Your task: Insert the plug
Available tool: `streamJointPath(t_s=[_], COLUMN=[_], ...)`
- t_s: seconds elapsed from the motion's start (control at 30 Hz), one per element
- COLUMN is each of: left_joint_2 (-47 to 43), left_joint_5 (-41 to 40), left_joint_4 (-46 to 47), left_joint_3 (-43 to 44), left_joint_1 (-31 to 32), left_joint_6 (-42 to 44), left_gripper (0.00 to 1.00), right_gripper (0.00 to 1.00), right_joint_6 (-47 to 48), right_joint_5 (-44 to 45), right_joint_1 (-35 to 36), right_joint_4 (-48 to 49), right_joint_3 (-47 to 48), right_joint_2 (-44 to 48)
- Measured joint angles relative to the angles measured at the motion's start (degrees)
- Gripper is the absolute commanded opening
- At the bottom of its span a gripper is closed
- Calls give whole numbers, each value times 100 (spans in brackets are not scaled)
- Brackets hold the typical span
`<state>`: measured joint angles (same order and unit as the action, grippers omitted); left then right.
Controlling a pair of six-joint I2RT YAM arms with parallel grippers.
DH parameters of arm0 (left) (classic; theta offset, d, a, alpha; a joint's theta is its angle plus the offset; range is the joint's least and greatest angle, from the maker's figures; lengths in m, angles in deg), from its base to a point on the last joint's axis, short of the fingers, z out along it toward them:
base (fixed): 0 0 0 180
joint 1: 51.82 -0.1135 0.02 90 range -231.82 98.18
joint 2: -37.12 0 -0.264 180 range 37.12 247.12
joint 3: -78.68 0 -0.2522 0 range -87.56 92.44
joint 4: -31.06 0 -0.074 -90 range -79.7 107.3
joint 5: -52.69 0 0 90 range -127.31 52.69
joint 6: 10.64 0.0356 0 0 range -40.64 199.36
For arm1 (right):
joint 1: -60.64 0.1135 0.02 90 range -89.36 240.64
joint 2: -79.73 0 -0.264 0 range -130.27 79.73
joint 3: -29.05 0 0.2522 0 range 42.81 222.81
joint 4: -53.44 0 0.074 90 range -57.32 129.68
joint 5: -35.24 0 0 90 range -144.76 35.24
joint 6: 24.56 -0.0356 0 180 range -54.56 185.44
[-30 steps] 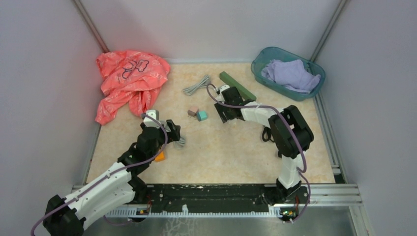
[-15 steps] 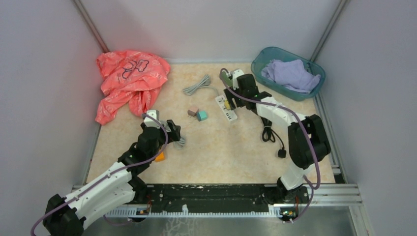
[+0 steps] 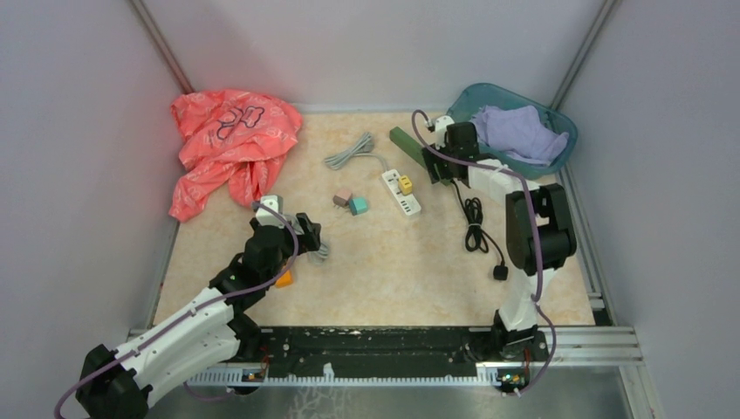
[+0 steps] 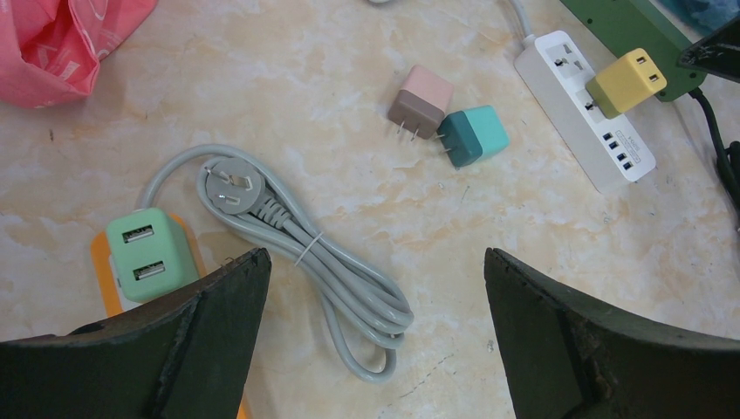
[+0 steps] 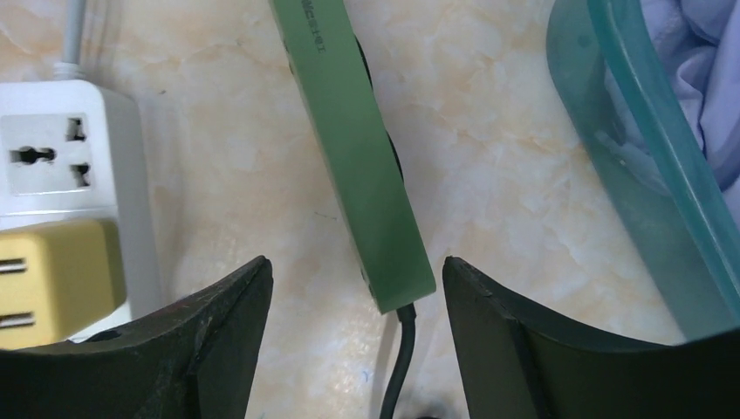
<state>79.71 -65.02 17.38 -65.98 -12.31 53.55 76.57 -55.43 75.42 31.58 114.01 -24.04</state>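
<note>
— Right side first: what are the jaws doing?
— My right gripper point(image 5: 355, 266) is hanging with its jaws spread, gripping nothing. The corded end of the green strip point(image 5: 366, 175) is lying on the table under the gap, and its black cord point(image 5: 399, 353) is running out from that end.
— Where is the plug?
— The yellow plug point(image 5: 52, 279) is sitting on the white strip point(image 5: 61, 148), close by one of my fingers. I am not managing to tell whether it is fully seated.
— And beyond the other finger?
— A teal basket point(image 5: 611, 131) is standing just beside the green strip, holding a lilac cloth point(image 5: 707, 87).
— Your left?
— My left gripper point(image 4: 373, 262) is hovering with its jaws spread wide, holding nothing, above a coiled grey cable point(image 4: 332, 279). A green adapter point(image 4: 148, 253) is sitting on an orange strip point(image 4: 102, 279) by one finger. Farther out, a pink plug point(image 4: 421, 100) and a teal plug point(image 4: 473, 137) are lying side by side between the cable and the white strip. A pink bag point(image 3: 229, 140) is lying crumpled in the far left corner.
</note>
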Motion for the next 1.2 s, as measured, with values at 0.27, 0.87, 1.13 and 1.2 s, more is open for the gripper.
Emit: streamJointPath(t_s=[0.27,0.87,1.13,1.2], left_joint_2=[-24,-70,-76,-76], left_joint_5=[-15,-87,-138,-136], left_joint_4=[-2,-7,-2,-7], left_joint_3=[0,0,0,13], left_joint_1=[7,63,63,63], left_joint_6=[4,17,17,13], left_gripper=[97,97,97,97], right_gripper=[53,0,0,0], right_joint_6=[308,745,780,780], right_joint_5=[-258,-437,-282,-127], right_joint_1=[-186,-221,-155,-92], right_joint_4=[-17,-269,-243,-179], right_joint_3=[621,643,-243,-420], right_joint_2=[-964,-1128,157,496])
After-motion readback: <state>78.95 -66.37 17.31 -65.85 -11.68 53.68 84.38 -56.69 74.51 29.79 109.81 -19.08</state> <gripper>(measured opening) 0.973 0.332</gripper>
